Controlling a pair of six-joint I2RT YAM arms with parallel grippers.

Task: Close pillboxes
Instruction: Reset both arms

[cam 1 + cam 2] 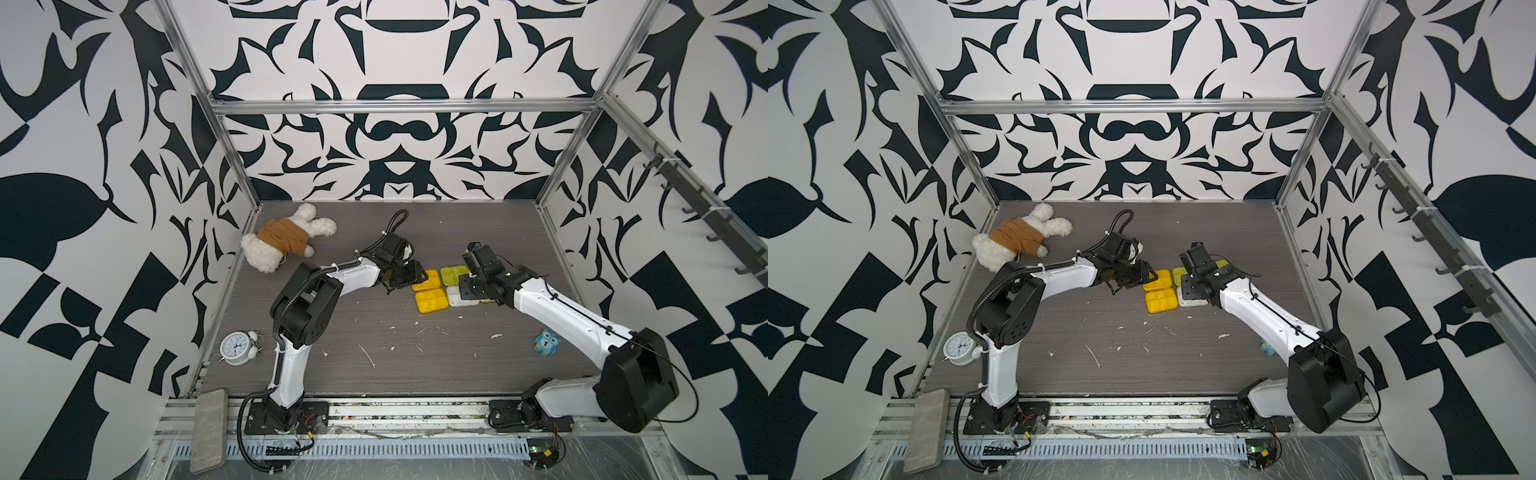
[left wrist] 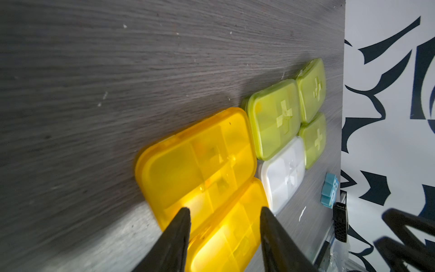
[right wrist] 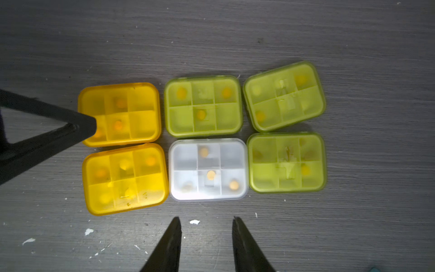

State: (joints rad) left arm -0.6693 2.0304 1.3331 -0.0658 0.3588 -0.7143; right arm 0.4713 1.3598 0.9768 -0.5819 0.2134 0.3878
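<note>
Six pillboxes lie in a two-by-three block, every lid down flat. The right wrist view shows them all: two amber (image 3: 120, 114) (image 3: 124, 179), a clear one (image 3: 208, 169) and three yellow-green (image 3: 203, 106) (image 3: 283, 96) (image 3: 287, 162). My left gripper (image 2: 223, 209) is open, its tips over the two amber boxes (image 2: 197, 160); one finger (image 3: 89, 124) reaches onto the far amber lid. Over bare table beside the clear box, my right gripper (image 3: 207, 219) stands open with nothing in it. In a top view the right wrist (image 1: 482, 278) covers part of the block (image 1: 432, 301).
A plush toy (image 1: 286, 237) lies at the back left, a white dial clock (image 1: 237, 347) at the front left, and a blue owl toy (image 1: 546, 341) beside the right arm. A grey pad (image 1: 210, 428) rests on the front rail. White scraps dot the table.
</note>
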